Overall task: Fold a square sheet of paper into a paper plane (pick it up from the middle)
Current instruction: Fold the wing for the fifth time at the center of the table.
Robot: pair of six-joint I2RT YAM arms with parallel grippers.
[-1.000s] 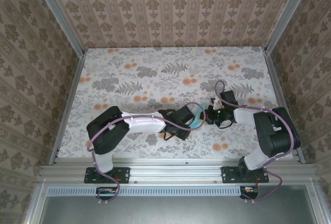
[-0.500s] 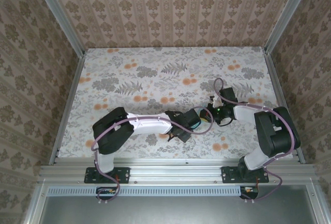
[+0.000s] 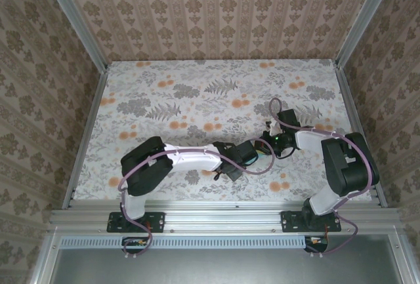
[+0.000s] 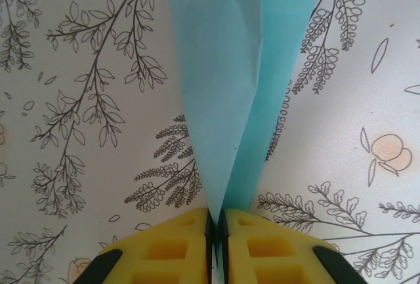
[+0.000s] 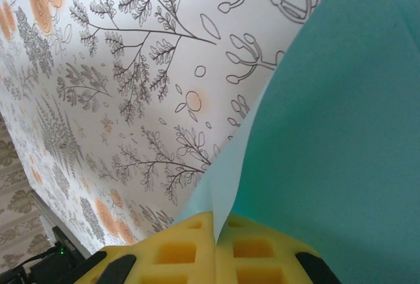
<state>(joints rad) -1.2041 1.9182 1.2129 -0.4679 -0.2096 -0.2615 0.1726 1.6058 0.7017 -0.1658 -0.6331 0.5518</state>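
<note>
1. Top external view: over the last second the left arm has slid right, bringing the left claw close to the right claw, low over the worktop.
2. Left wrist view: its pads are slightly apart, on either side of the folded paper at its narrow end.
3. The right claw pinches another edge, so the paper is held by that claw, probably ready for the next crease.

One high overview from behind — two wrist close-ups share the paper plane.
</note>
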